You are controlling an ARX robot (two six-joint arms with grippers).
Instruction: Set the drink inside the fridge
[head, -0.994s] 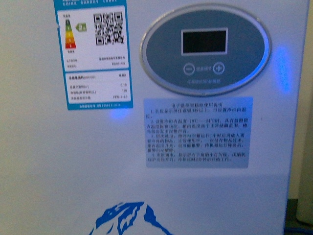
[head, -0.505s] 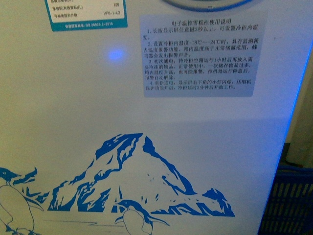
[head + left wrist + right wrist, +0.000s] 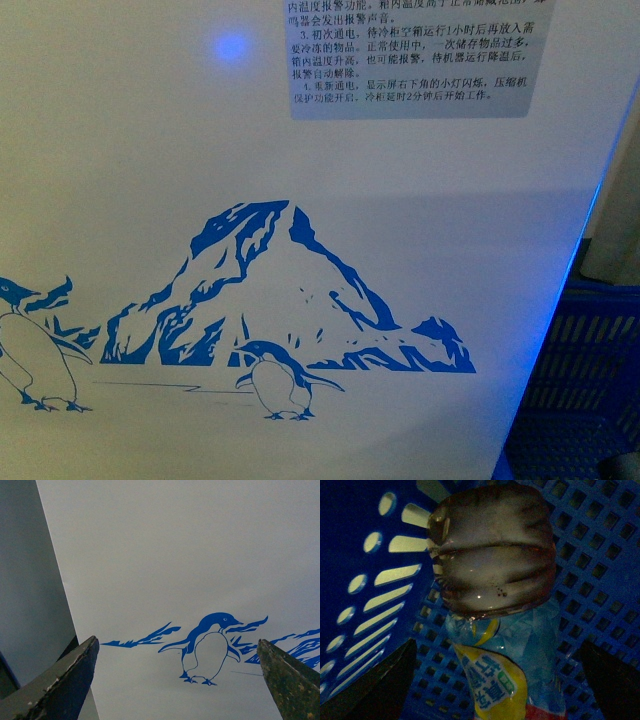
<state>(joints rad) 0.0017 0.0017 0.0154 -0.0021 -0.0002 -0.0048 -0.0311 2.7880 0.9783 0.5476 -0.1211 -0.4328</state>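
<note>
The fridge (image 3: 200, 150) fills the front view as a white wall with a blue mountain-and-penguin decal (image 3: 290, 300) and a grey instruction sticker (image 3: 405, 60). It also fills the left wrist view (image 3: 175, 555), where my left gripper (image 3: 176, 642) is open and empty, facing the penguin decal. My right gripper (image 3: 497, 645) is open inside the blue mesh crate (image 3: 600, 555), its fingers on either side of a lying clear bottle (image 3: 495, 555) with a blue, yellow and red label. The amber drink with the red label and red cap is not in view.
The blue mesh crate (image 3: 590, 380) stands on the floor just right of the fridge's front corner. A dark gap (image 3: 30, 605) runs along the fridge's other edge in the left wrist view.
The front view has slid down the fridge front. The oval control panel and energy label have left the top, and the mountain decal, penguins and blue crate have come into view.
</note>
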